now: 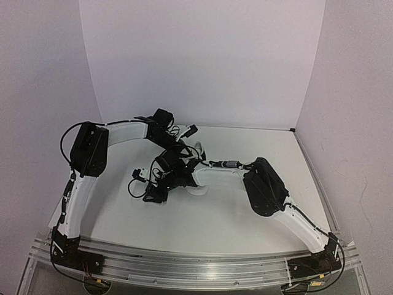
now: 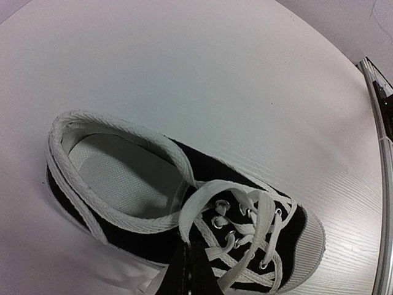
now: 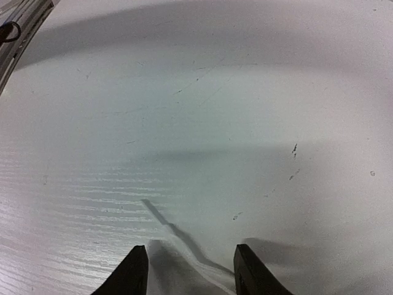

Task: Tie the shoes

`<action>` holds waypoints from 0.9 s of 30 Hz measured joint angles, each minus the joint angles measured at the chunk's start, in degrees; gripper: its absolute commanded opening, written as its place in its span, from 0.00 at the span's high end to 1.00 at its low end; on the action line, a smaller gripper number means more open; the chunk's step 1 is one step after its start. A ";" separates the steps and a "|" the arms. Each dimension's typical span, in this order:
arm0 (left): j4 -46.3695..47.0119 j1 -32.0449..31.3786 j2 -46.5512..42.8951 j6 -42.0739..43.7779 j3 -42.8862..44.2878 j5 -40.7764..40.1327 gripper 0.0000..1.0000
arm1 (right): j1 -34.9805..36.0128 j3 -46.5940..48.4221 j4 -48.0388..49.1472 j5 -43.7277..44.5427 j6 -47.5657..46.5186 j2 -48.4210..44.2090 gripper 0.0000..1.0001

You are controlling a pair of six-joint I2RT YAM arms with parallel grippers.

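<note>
Tips of the right gripper (image 3: 190, 251), wrist view: two black fingertips only, the rest cut off by the bottom edge. They stand apart with a plain gap. One loose white lace (image 3: 202, 270) lies flat between them. Its free end points ahead of the tips; its other end leaves the picture close beside the right-hand tip. Contact between tip and lace: cannot tell.

Left gripper (image 2: 189, 263), wrist view: a black mass at the bottom edge, mostly cut off, fingers pressed together with no gap. It sits over the laced throat of the sneaker (image 2: 212, 171). Whether a lace is pinched in it is hidden.

Sneaker lies directly ahead of the left fingers and fills the lower half of that view. Black canvas, white-trimmed collar, pale insole showing. The white toe cap (image 2: 310, 239) is to the right of the fingers. The laces (image 2: 245, 241) are criss-crossed through metal eyelets, with one loop lifted above the tongue. The near side of the upper runs out of frame.

Overhead view: both wrists meet mid-table and cover the shoe almost wholly. Only small white scraps show beneath them, not identifiable.

Table (image 3: 245, 92): white, faint wood grain, a few small dark scuffs. An aluminium rail (image 1: 202, 267) runs along the near edge and carries both arm bases.

Plain pale backdrop panels (image 1: 202, 61) enclose the far edge and both sides.
</note>
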 measured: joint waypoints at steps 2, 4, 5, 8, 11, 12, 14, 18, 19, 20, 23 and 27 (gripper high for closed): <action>-0.09 0.00 0.22 0.04 0.68 0.30 1.00 | 0.02 0.15 -0.74 1.18 -0.69 -0.09 0.96; -0.36 0.02 0.22 0.13 1.20 0.39 1.00 | 0.00 0.46 -1.49 2.26 -0.79 -0.10 1.00; -0.41 0.02 0.22 0.29 1.35 0.43 1.00 | 0.04 0.53 -1.70 2.40 -0.83 -0.14 1.00; -0.46 0.02 0.22 0.82 1.51 0.47 1.00 | 0.28 -0.04 -2.67 3.48 -0.22 -0.92 1.00; -0.53 0.02 0.22 1.09 1.54 0.30 1.00 | 0.37 -2.90 -4.28 4.76 1.62 -3.35 1.00; -0.78 0.02 0.22 1.08 1.78 0.05 1.00 | 0.32 -5.01 -4.36 5.17 3.00 -4.91 1.00; -1.15 0.01 0.22 1.01 2.43 -0.95 1.00 | 0.13 -10.82 -3.31 5.68 6.53 -9.07 1.00; -1.18 0.01 0.22 0.39 3.36 -3.71 1.00 | -1.48 -26.27 4.80 7.31 16.56 -20.81 1.00; -1.04 0.00 0.22 0.11 3.37 -4.48 1.00 | -2.21 -30.52 7.27 7.76 19.39 -24.35 1.00; -0.98 0.00 0.22 -0.14 3.37 -5.36 1.00 | -3.34 -34.72 10.61 8.25 22.20 -28.09 1.00; -0.56 0.00 0.18 -0.47 3.34 -7.71 1.00 | -7.48 -46.60 18.73 10.17 30.41 -39.49 1.00; -0.13 0.02 0.01 -0.48 3.30 -10.79 1.00 | -13.71 -58.98 26.78 14.17 38.41 -51.13 1.00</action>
